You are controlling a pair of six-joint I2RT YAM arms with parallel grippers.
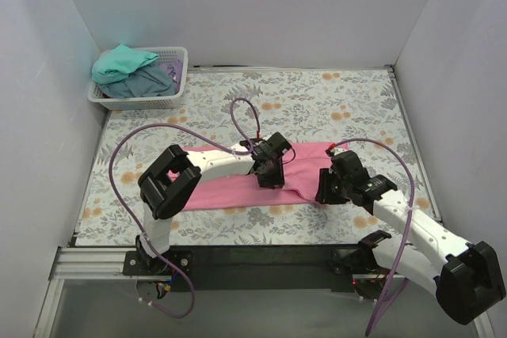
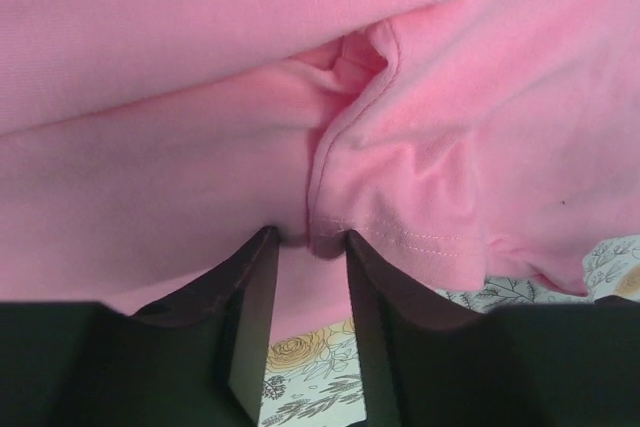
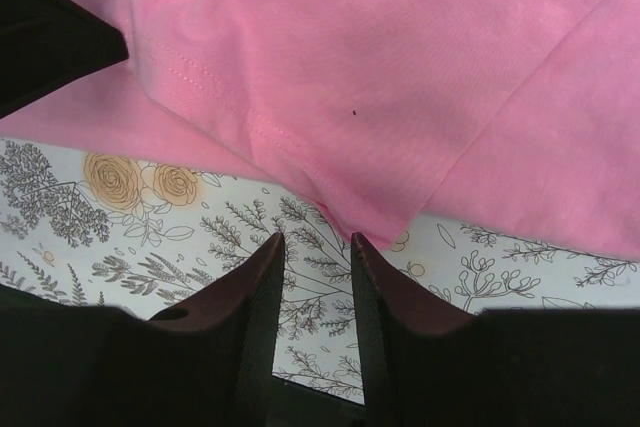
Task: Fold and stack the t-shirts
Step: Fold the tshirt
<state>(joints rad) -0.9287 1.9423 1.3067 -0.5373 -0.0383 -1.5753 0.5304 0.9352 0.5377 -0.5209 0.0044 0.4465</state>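
At far left, a teal t-shirt (image 1: 123,65) and a grey-blue t-shirt (image 1: 149,83) lie heaped in the white basket (image 1: 181,69), unfolded, so I judge the task barely begun and no stack made. The pink t-shirt (image 1: 226,193) lies lengthwise on the table (image 1: 333,100), and the left pincer (image 1: 269,180) is narrow with a hem ridge between its tips, though I cannot tell whether it grips. The right pincer (image 1: 323,189) is narrow and empty just beside the shirt's corner; no writing is legible.
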